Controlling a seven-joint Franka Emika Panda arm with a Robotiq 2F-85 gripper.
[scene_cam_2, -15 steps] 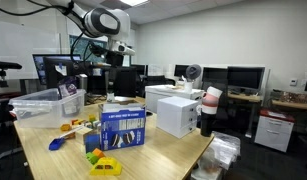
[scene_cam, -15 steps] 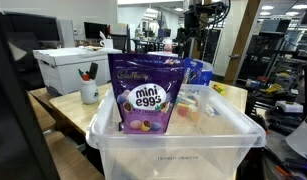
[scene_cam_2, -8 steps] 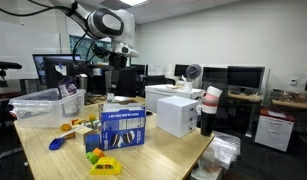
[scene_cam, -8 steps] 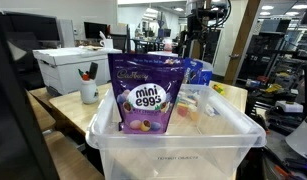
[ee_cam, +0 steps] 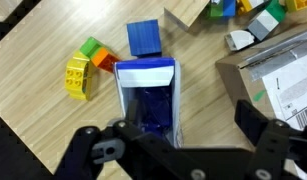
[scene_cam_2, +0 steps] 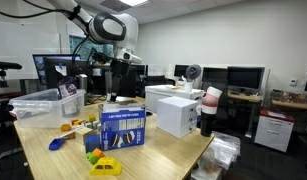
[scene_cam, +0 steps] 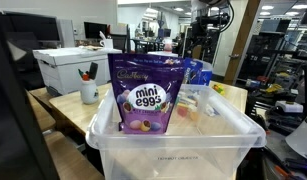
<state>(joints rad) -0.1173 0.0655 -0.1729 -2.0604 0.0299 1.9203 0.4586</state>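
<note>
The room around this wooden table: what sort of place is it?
Probably an office or research lab. Rows of computer monitors line the back, a robot arm hangs over the wooden table, and toy blocks lie scattered on it beside storage bins.

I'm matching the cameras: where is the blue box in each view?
In an exterior view: blue box, centre of the table.
In an exterior view: likely the blue corner behind the purple bag.
Wrist view: centre, below the gripper.
Shared landmark: the wooden table under it.
</note>
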